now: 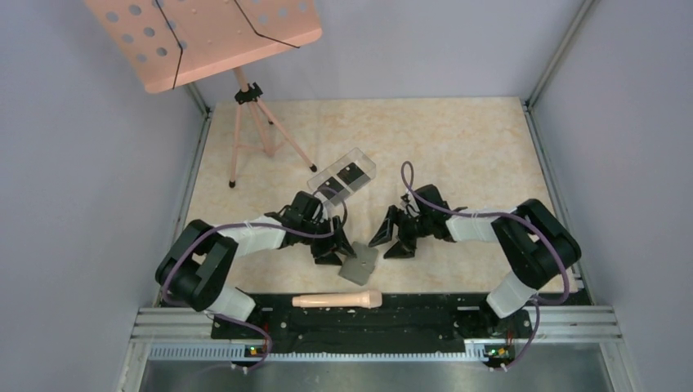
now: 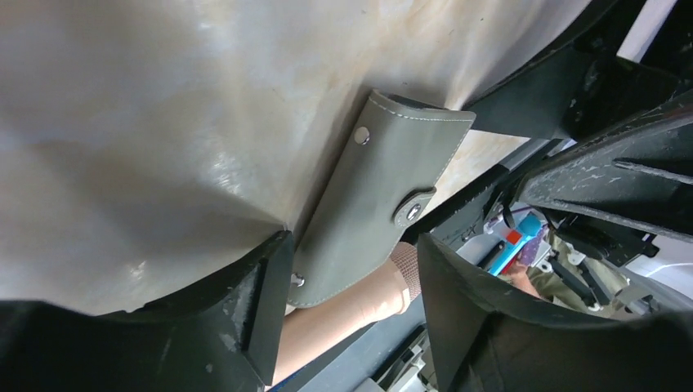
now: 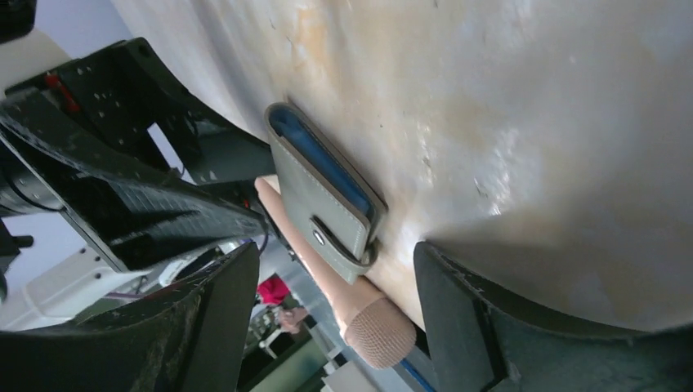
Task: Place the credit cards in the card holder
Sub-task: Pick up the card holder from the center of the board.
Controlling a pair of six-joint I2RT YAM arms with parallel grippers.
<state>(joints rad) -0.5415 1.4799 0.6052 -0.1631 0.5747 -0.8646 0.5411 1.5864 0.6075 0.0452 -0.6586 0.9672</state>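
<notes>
Flat gray folding wallet lies shut by bench's near edge; left tool beside it, right tool too, both released.

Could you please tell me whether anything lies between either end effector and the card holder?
Nothing visible does. The card holder lies flat and snapped shut on the table, between the left end effector and the right end effector, both open. The peach rod lies beyond it, nearer the arm bases, off both approaches.
</notes>
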